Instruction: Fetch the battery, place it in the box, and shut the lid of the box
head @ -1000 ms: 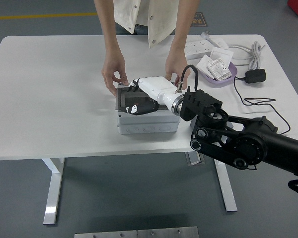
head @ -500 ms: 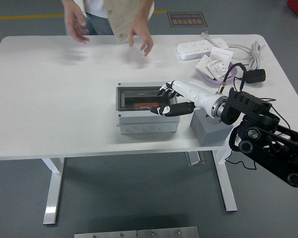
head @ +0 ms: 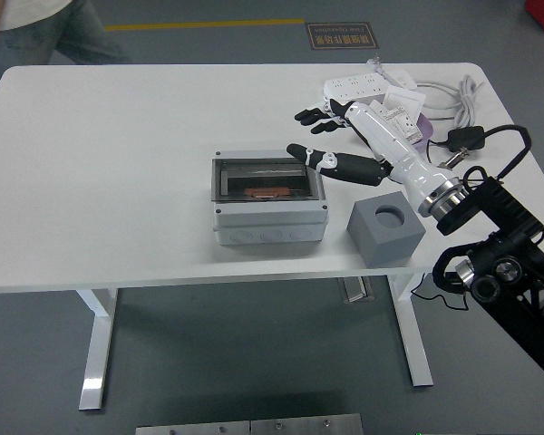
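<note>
Grey box (head: 270, 222) mid-tabletop (head: 109, 181), clear lid (head: 263, 178) down, copper-coloured battery (head: 267, 191) visible inside. Just right, grey block (head: 386, 228) with round hole. Farther back, power strip (head: 363, 88) and purple tray (head: 417, 136) of packets. Right hand (head: 331, 140) above tabletop, fingers spread, empty.

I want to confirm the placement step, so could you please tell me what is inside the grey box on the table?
Through the clear lid of the grey box, a copper-coloured object lies on the dark floor. Reflections on the lid hide its detail, so I cannot confirm it is the battery.
</note>
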You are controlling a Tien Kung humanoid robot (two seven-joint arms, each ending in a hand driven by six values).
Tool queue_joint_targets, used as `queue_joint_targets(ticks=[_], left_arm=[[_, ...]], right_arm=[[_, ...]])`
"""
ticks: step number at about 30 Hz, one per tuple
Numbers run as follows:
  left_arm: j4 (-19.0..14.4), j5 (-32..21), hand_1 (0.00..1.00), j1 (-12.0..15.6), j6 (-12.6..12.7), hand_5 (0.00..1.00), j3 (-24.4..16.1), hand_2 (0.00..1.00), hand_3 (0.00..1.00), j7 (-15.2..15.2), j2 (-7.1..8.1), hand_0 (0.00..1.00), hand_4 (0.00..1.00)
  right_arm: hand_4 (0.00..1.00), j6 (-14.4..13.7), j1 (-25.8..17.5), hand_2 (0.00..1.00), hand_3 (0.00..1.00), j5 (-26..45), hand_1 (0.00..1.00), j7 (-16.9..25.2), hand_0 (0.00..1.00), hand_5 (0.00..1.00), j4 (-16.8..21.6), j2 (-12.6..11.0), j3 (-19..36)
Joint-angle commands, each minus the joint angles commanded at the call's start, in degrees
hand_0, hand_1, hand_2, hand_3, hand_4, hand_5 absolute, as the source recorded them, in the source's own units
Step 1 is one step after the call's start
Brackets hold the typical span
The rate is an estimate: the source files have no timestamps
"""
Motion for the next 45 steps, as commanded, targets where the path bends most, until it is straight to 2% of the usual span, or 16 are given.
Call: queue_joint_targets(ticks=[5, 6, 9, 11, 12, 15, 18, 22, 28, 29, 31, 36, 41, 42, 43, 45], left_arm=[[0.0, 0.5, 0.737, 0.1, 0.1, 0.325, -0.5, 0.705, 0.745, 0.1, -0.02, 0.593, 0.830], [0.0, 0.4, 0.737, 0.1, 0.1, 0.325, -0.4, 0.705, 0.746, 0.0, -0.02, 0.600, 0.830], [0.0, 0.3, 0.737, 0.0, 0.3, 0.325, -0.2, 0.705, 0.746, -0.1, -0.09, 0.600, 0.830], [0.0, 0.3, 0.737, -0.1, 0.5, 0.325, 0.0, 0.705, 0.746, -0.1, -0.16, 0.600, 0.830], [0.0, 0.3, 0.737, -0.1, 0.5, 0.325, 0.1, 0.705, 0.750, -0.1, -0.19, 0.602, 0.830], [0.0, 0.2, 0.737, -0.1, 0.6, 0.325, 0.2, 0.705, 0.750, 0.0, -0.19, 0.602, 0.830], [0.0, 0.1, 0.738, -0.1, 0.8, 0.325, 0.3, 0.706, 0.761, -0.1, -0.12, 0.605, 0.831], [0.0, -0.1, 0.738, -0.2, 0.9, 0.325, 0.4, 0.706, 0.761, -0.1, -0.09, 0.605, 0.831], [0.0, -0.2, 0.738, -0.2, 0.9, 0.327, 0.5, 0.706, 0.763, -0.2, -0.16, 0.606, 0.832], [0.0, -0.2, 0.739, -0.2, 0.9, 0.330, 0.4, 0.709, 0.775, -0.2, -0.17, 0.610, 0.832], [0.0, -0.2, 0.739, -0.2, 0.8, 0.330, 0.5, 0.709, 0.775, -0.2, -0.18, 0.610, 0.832], [0.0, -0.2, 0.739, -0.1, 0.8, 0.329, 0.3, 0.709, 0.778, -0.1, -0.28, 0.614, 0.831], [0.0, -0.4, 0.739, -0.2, 0.9, 0.329, 0.5, 0.709, 0.778, -0.2, -0.37, 0.614, 0.831], [0.0, -0.5, 0.739, -0.2, 0.9, 0.330, 0.6, 0.710, 0.778, -0.2, -0.38, 0.615, 0.831], [0.0, -0.6, 0.739, -0.2, 0.9, 0.330, 0.7, 0.710, 0.778, -0.3, -0.39, 0.615, 0.831], [0.0, -0.8, 0.739, -0.2, 0.9, 0.330, 0.9, 0.710, 0.778, -0.3, -0.41, 0.615, 0.831]], right_arm=[[0.891, -10.9, -0.7, 0.677, 0.679, -5.7, 0.651, 8.0, 0.707, 0.713, 0.0, 1.6, -1.0], [0.886, -13.1, -0.8, 0.618, 0.618, -6.6, 0.595, 9.5, 0.642, 0.706, 0.0, 2.0, -0.9], [0.886, -18.2, -0.6, 0.618, 0.618, -9.4, 0.595, 12.8, 0.642, 0.706, -0.3, 2.8, -0.1], [0.886, -21.1, -0.3, 0.618, 0.618, -11.8, 0.595, 13.5, 0.642, 0.706, -1.0, 3.1, 0.6], [0.797, -22.6, 0.0, 0.511, 0.561, -13.1, 0.526, 13.5, 0.566, 0.560, -1.5, 3.3, 1.2], [0.797, -26.4, 0.8, 0.511, 0.561, -16.2, 0.526, 13.1, 0.566, 0.560, -2.8, 3.7, 3.1], [0.773, -28.5, 1.6, 0.482, 0.542, -12.9, 0.489, 15.0, 0.517, 0.547, -4.0, 3.9, 5.4], [0.773, -28.0, 2.4, 0.482, 0.542, -4.8, 0.489, 19.7, 0.517, 0.547, -6.3, 4.7, 8.2], [0.756, -25.7, 3.4, 0.481, 0.552, 8.1, 0.479, 26.7, 0.522, 0.544, -10.3, 5.5, 10.4], [0.774, -25.0, 3.4, 0.537, 0.601, 10.9, 0.546, 27.8, 0.556, 0.545, -10.9, 5.4, 10.7], [0.774, -23.2, 3.3, 0.537, 0.601, 15.0, 0.546, 28.5, 0.556, 0.545, -11.9, 5.2, 11.1], [0.779, -16.8, 2.5, 0.544, 0.598, 26.0, 0.541, 26.9, 0.585, 0.544, -13.0, 4.5, 11.3], [0.779, -9.6, 1.7, 0.544, 0.598, 37.5, 0.541, 22.1, 0.585, 0.544, -12.6, 3.6, 11.1], [0.785, -8.7, 1.7, 0.505, 0.583, 39.2, 0.488, 21.2, 0.556, 0.554, -12.5, 3.6, 11.0], [0.785, -7.7, 1.6, 0.505, 0.583, 41.8, 0.488, 19.5, 0.556, 0.554, -12.3, 3.4, 11.0], [0.785, -7.5, 1.6, 0.505, 0.583, 45.1, 0.488, 17.2, 0.556, 0.554, -12.0, 3.4, 10.9]])
